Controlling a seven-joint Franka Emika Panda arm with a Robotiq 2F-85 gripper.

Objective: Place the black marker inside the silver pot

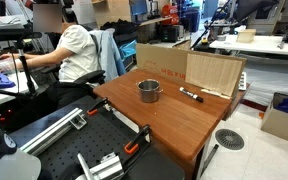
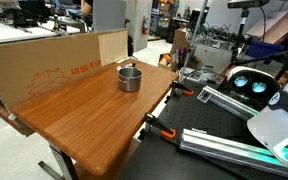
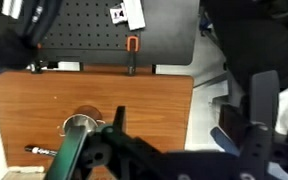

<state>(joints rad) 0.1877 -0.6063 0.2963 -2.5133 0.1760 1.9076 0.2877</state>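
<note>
On the wooden table (image 1: 174,120) in an exterior view, the silver pot (image 1: 148,90) stood upright near the middle. The black marker (image 1: 191,96) lay flat at the pot's 3 o'clock, apart from it and just in front of a cardboard sheet (image 1: 214,72). The gripper showed at the top left of this view. A seated person (image 1: 69,50) was well off at 9 o'clock, clear of the work.

Seen in an exterior view, the silver pot (image 2: 130,77) stood close to the cardboard sheet (image 2: 54,65). The marker could only partly be made out here. Orange clamps (image 2: 159,128) bit the table edge at the pot's 5 o'clock.

From the wrist view, the gripper (image 3: 191,110) hung high above the table, its fingers spread wide and holding nothing. The silver pot (image 3: 81,124) sat at its 9 o'clock, with the black marker (image 3: 42,150) at the pot's 7 o'clock. A black perforated board (image 3: 114,35) lay beyond the table at 12 o'clock.

By my judgement the task was at its start, since the marker was ungrasped and the reach toward it came first. The next move called for coming down over the marker, setting the jaws across its slim body and pinching near the middle. The cardboard close behind the marker could catch a finger, and the pot stood near enough to be nudged.
</note>
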